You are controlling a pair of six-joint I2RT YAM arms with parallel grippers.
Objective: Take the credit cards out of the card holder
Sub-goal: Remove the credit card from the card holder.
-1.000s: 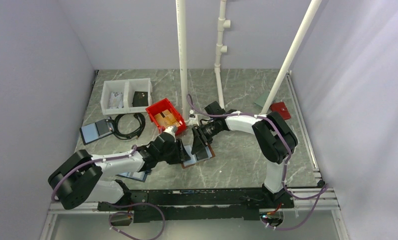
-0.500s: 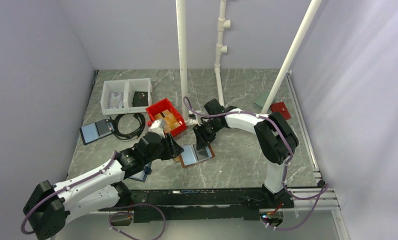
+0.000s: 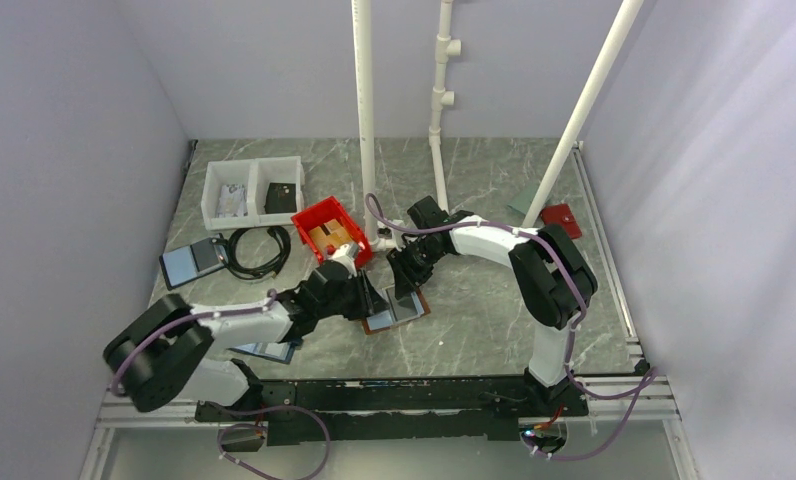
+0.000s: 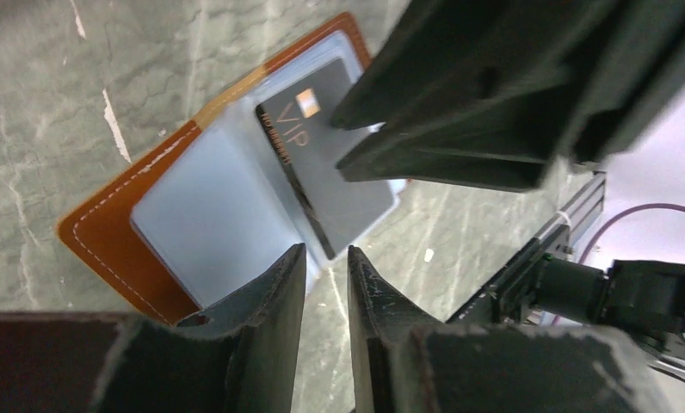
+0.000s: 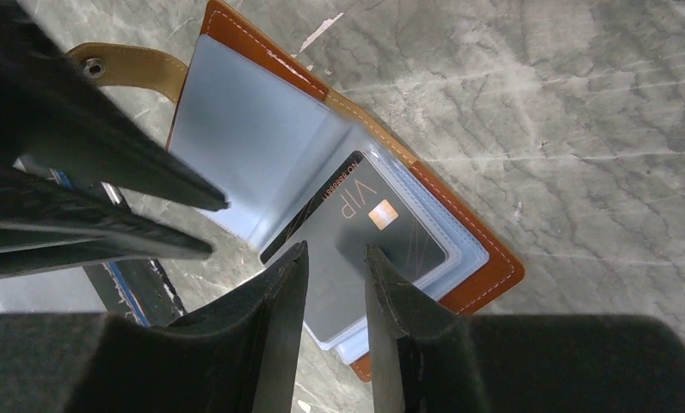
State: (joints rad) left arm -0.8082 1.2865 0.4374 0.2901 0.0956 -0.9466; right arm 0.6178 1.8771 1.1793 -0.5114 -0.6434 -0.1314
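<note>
Swinging back in from its reach to the left, your left arm has returned to the card holder, and its fingers have narrowed. Those left fingers (image 4: 266,301) now stand only a slit apart with nothing between them, their tips at the holder's edge beside the pale blue panel. Your right fingers (image 5: 274,310) are parted too and grip nothing. They hang over the dark VIP card (image 5: 408,245), which shows through the gap.

The card holder (image 4: 107,245) lies open and flat on the worktop (image 5: 580,103) under both sets of fingers, with the card tucked in a clear sleeve on the half nearer your right arm. Expect the card to be light, stiff and slick, and the sleeve soft and clingy. The holder will likely slide or lift unless one side pins it. Take the card by the edge that seems to show near the fold, and press down on the brown border or the pale panel.

Just behind the holder, a red bin (image 3: 332,232) and a white pipe (image 3: 366,120) crowd the far side. A black cable (image 3: 259,250) and a blue-edged folder (image 3: 192,262) lie well off to the holder's left.
</note>
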